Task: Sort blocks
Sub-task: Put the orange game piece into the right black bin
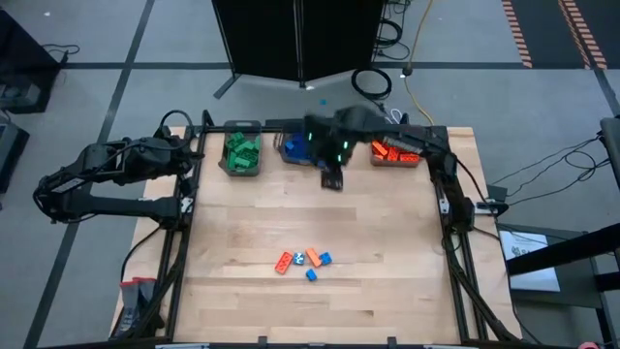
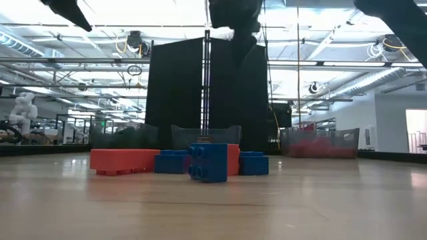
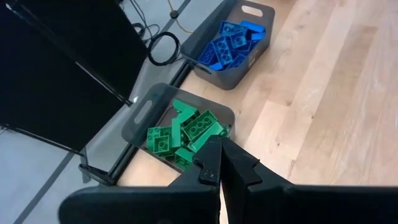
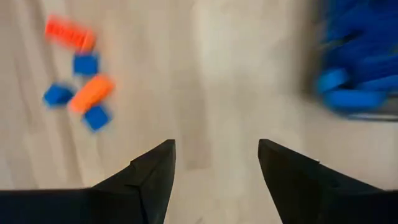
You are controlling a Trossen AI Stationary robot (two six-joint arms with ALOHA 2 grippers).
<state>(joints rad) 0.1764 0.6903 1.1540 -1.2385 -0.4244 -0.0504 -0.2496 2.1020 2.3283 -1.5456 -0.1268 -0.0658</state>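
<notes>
Loose blue and orange-red blocks (image 1: 302, 260) await sorting mid-table as my right gripper (image 4: 216, 163), jaws apart and empty, hangs beside the blue bin (image 1: 294, 147); left gripper (image 3: 221, 163) pinched closed, parked.

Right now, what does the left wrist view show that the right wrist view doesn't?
Only the left wrist view shows the green blocks in their bin, with the left fingers shut and empty. Only the right wrist view shows the loose blue and orange-red blocks on the table, beyond the open, empty right fingers. Both show the blue blocks in their bin.
</notes>
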